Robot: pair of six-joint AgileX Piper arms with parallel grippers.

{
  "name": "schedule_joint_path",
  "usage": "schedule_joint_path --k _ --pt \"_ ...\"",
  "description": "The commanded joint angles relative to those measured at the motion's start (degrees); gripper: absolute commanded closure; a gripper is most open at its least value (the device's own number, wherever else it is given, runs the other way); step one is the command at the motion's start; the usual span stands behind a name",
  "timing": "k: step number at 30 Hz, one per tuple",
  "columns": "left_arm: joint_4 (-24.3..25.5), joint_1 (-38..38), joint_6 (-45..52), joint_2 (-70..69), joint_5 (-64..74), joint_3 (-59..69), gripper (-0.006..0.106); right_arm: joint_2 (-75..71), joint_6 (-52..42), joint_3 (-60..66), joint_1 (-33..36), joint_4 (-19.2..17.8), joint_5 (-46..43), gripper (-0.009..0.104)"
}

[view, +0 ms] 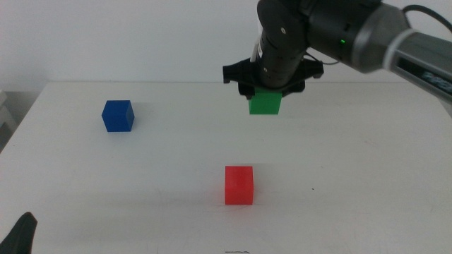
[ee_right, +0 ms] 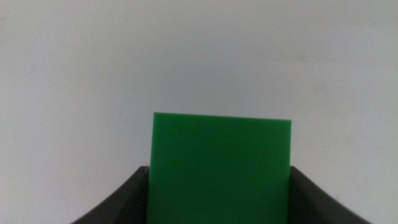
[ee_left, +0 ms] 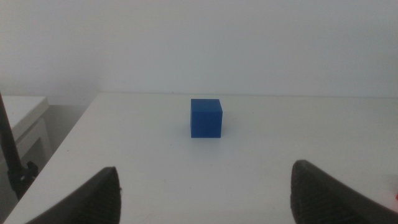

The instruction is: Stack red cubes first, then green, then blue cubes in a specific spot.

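Clamping the small matte green cube between its jaws, your right claw hangs above the white tabletop; the matte red cube sits below, nearer you.

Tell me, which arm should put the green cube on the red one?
The right: its pincer already holds the green cube above the table. The left pincer waits open at the near edge.

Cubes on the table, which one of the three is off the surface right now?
The green cube. It hangs clamped in the right gripper above the table, while the red cube and blue cube sit on the tabletop, untouched.
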Motion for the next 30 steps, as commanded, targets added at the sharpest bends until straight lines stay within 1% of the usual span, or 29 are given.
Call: schedule_joint_path --k 1,5,9,13,18,30 --pt "-0.38 -0.04 -0.1 -1.17 -5.04 -0.18 0.007 -6.58 2.98 3.13 1.59 -3.27 -3.02 0.096" --pt "-0.38 -0.04 -0.1 -1.17 -5.04 -0.18 0.007 -8.66 5.38 6.49 4.3 -3.24 -2.69 0.096" --pt "-0.38 -0.04 -0.1 -1.17 -5.04 -0.18 0.007 -8.86 8.19 6.49 6.91 -2.99 -1.03 0.096" --pt "-0.38 -0.04 -0.1 -1.17 -5.04 -0.18 0.007 -8.57 9.02 6.49 8.91 -2.78 0.3 0.096" --pt "-0.38 -0.04 -0.1 -1.17 -5.04 -0.18 0.007 -7.92 10.84 6.49 9.57 -2.64 1.98 0.096" --pt "-0.38 -0.04 -0.1 -1.17 -5.04 -0.18 0.007 -5.43 10.96 7.78 10.36 -1.46 3.56 0.096"
